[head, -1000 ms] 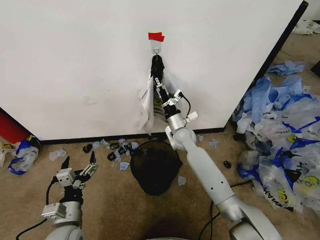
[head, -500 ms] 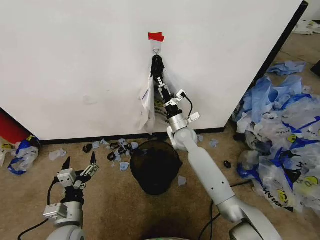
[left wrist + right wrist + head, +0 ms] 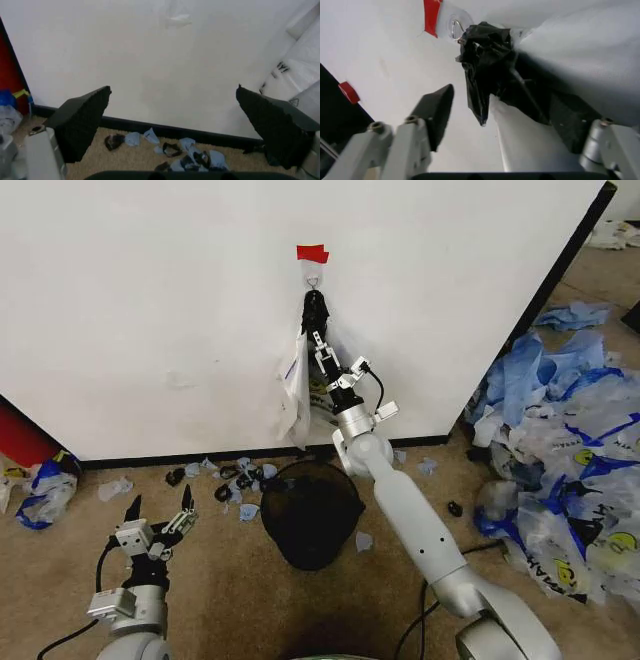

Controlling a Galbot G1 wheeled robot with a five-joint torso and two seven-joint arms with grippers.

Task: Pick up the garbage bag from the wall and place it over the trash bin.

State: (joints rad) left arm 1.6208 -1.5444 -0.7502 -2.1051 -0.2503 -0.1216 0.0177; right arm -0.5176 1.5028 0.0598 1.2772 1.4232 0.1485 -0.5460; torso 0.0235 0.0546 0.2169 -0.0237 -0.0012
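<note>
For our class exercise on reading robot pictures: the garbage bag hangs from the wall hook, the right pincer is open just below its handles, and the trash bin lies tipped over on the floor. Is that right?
Not quite. The head view shows the trash bin standing upright below the garbage bag, not tipped over. The rest holds: the bag hangs from the wall hook, and the right pincer is open below its handles.

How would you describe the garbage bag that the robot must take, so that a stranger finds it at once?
Look at the large white wall panel and find the small red tape patch on it. Just below, a thin whitish plastic garbage bag hangs from a small metal hook, with the right hand open at its dark bunched handles. Unlike the bags heaped on the floor, it alone hangs.
</note>
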